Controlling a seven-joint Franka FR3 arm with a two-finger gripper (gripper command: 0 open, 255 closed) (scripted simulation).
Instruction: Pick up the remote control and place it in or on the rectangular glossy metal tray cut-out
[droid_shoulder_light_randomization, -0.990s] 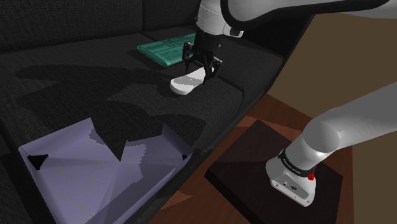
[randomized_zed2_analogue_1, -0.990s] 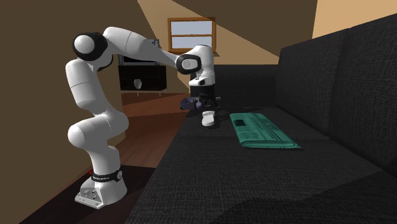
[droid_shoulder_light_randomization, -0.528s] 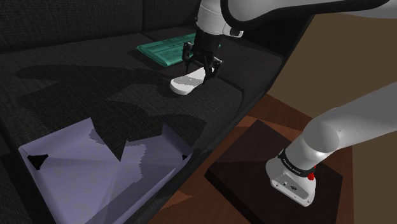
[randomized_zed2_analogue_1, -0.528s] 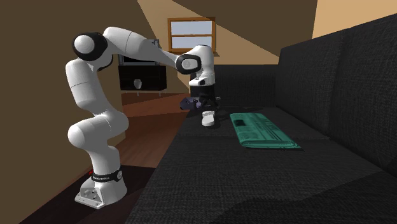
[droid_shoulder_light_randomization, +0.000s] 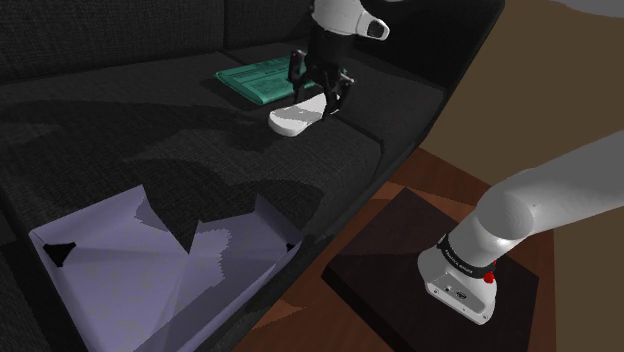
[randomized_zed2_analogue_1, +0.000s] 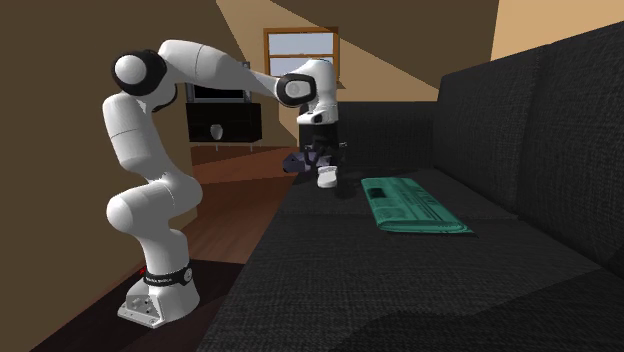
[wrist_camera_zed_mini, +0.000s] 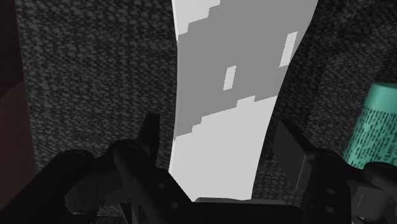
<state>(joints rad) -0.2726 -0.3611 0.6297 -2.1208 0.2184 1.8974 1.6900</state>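
The remote control (droid_shoulder_light_randomization: 296, 118) is a plain white, elongated slab. My black gripper (droid_shoulder_light_randomization: 322, 100) is shut on its end nearest the teal pad, and the remote hangs tilted just above the dark sofa seat. In the second exterior view the remote (randomized_zed2_analogue_1: 326, 177) dangles below the gripper (randomized_zed2_analogue_1: 325, 165). From the wrist, the remote (wrist_camera_zed_mini: 222, 114) runs out between the two fingers of the gripper (wrist_camera_zed_mini: 219, 141). The tray (droid_shoulder_light_randomization: 150, 290) is a pale lavender rectangular box on the seat at the shoulder view's lower left, well away from the gripper. Part of the tray (randomized_zed2_analogue_1: 297, 162) shows behind the gripper.
A teal ribbed pad (droid_shoulder_light_randomization: 262, 78) lies on the seat just behind the remote, also in the second exterior view as the teal pad (randomized_zed2_analogue_1: 410, 205). The sofa backrest (droid_shoulder_light_randomization: 110, 40) rises behind. The seat's front edge drops to a wooden floor (droid_shoulder_light_randomization: 440, 170); the dark stand (droid_shoulder_light_randomization: 400, 260) sits there.
The gripper has risen with the remote in it. The remote has come up off the sofa seat and shifted slightly toward the teal pad.
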